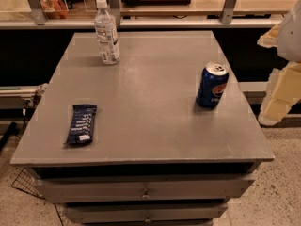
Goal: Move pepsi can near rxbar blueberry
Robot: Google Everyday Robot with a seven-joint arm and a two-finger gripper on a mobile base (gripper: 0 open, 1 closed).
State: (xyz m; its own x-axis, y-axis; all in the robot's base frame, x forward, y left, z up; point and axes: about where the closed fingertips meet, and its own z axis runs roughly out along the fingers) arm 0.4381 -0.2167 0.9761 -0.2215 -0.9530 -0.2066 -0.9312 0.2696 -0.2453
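Note:
The pepsi can is blue with a silver top and a round red-white-blue logo. It stands upright on the right side of the grey table top. The rxbar blueberry is a flat dark-blue wrapper with white lettering and lies near the table's front left corner, far from the can. My gripper is a pale shape at the right edge of the camera view, off the table's right side. It is apart from the can and holds nothing that I can see.
A clear plastic water bottle with a white cap stands upright at the back left of the table. The table has drawers in front. A shelf runs behind it. A wire basket sits on the floor at the left.

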